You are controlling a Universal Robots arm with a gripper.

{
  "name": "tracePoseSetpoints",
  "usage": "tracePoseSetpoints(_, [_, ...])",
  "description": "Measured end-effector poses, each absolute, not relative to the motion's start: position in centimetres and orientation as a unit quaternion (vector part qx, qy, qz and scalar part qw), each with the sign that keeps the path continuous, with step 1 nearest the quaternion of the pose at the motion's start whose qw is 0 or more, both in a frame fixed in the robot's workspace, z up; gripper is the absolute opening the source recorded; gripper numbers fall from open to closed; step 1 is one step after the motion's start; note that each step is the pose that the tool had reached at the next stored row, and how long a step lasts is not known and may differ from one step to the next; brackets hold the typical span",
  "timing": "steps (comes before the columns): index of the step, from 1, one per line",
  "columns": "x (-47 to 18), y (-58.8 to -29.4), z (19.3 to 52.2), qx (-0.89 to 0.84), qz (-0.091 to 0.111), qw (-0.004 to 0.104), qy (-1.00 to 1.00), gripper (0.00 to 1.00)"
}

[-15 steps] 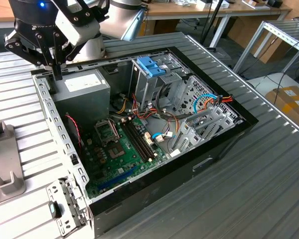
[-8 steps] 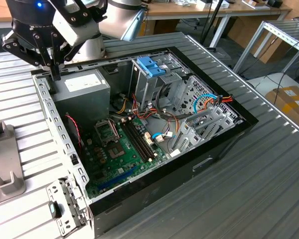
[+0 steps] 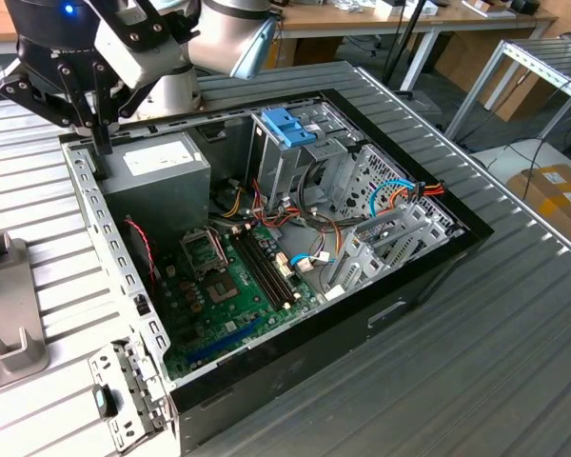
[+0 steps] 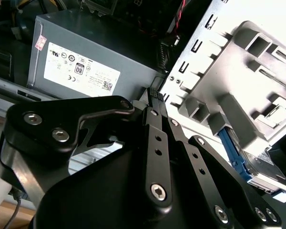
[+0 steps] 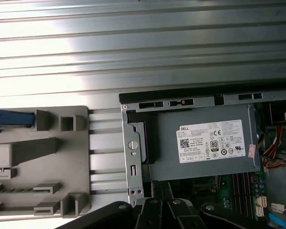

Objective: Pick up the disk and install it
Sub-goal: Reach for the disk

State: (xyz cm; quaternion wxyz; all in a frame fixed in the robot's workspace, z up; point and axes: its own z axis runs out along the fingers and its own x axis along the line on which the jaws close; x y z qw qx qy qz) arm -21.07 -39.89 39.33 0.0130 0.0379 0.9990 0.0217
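Finds the pincer (image 3: 100, 143) closed tip to tip, gripping nothing, pointing straight down. Places it just over the rear corner of the open computer case (image 3: 295, 376), with the grey power supply (image 5: 205, 143) close beneath and to the inner side.

Locates the disk (image 4: 232, 151) off to the pincer's outer side, beyond the case wall, apart from the tips and untouched. Reads it in the second wrist view as a blue side rail along a grey metal body, seated between the uprights of a grey holder (image 4: 248, 71) on the ribbed desk (image 3: 514, 362). Cannot tell whether seated flat or on edge. Judges the holder's purpose as fixing the disk in a known pose, rails clear, ready for a grip from above.

Notes the case laid on its side with the cover off, presumably to leave the bays open to an approach from overhead. Marks the tall metal cage (image 3: 290, 162), blue latch on top, well away from the pincer, across the board.

Rates the work as barely begun: disk neither lifted nor installed.
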Motion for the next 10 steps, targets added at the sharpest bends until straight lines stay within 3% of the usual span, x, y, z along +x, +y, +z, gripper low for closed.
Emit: tracePoseSetpoints(10, [-21.54, -39.89, 39.33, 0.038, 0.022, 0.013, 0.999, 0.1])
